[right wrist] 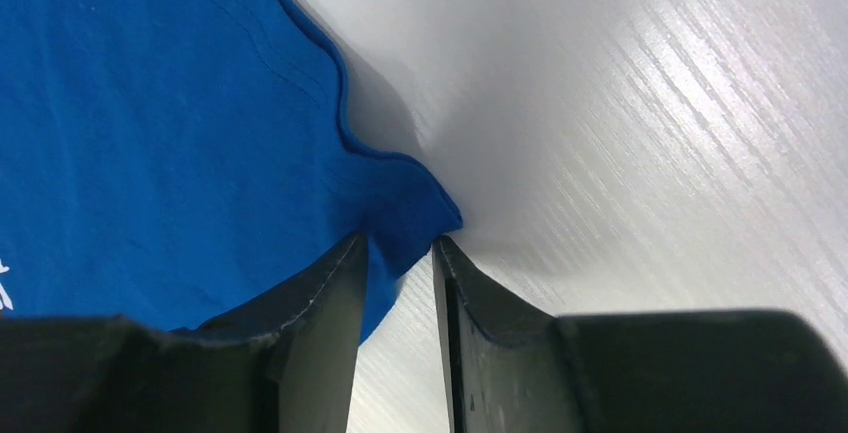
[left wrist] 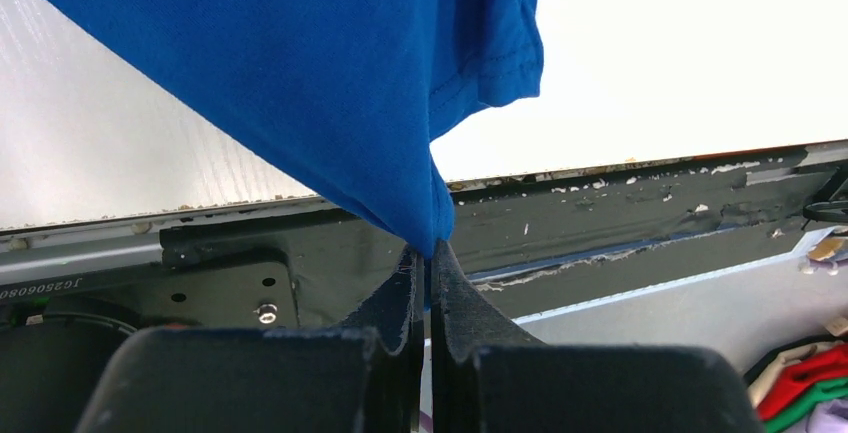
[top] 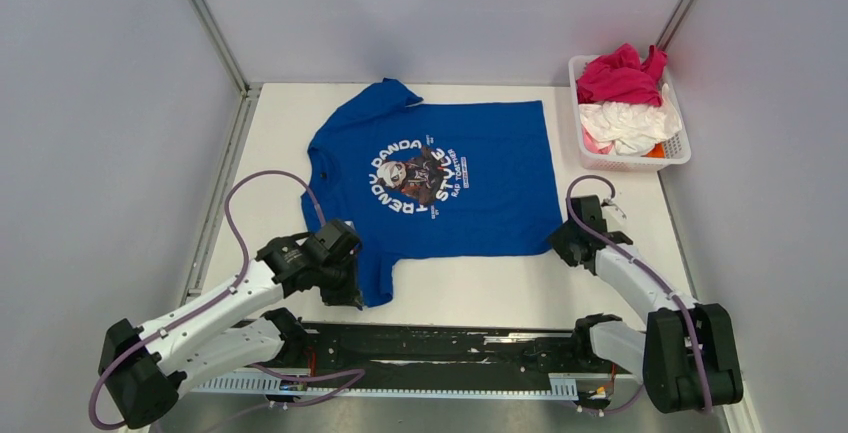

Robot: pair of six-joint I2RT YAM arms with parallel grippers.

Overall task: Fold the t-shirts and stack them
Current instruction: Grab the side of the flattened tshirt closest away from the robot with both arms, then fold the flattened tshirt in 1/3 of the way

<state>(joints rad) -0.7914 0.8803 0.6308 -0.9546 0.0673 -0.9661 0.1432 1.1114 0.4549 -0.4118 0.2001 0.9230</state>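
The blue t-shirt (top: 500,163) lies spread flat, print up, in the middle of the tabletop (top: 480,298), with its collar toward the left edge and its hem toward the right. The pink t-shirt (top: 620,78) and the white t-shirt (top: 630,123) sit crumpled in the basket (top: 683,156) at the far right corner, so this looks like the opening fold of the first shirt. The left gripper (left wrist: 428,248) is clamped shut on a pinch of the near sleeve, the cloth drawn into a peak at its tips. The right gripper (right wrist: 400,243) sits at the near hem corner, its jaws narrowly apart on either side of the cloth with bare table showing between them, so no grip is made yet. The next move probably calls for that pinch to be made. Both arms could then lift together and carry the near edge toward the far edge, keeping it level so the fold lands straight.
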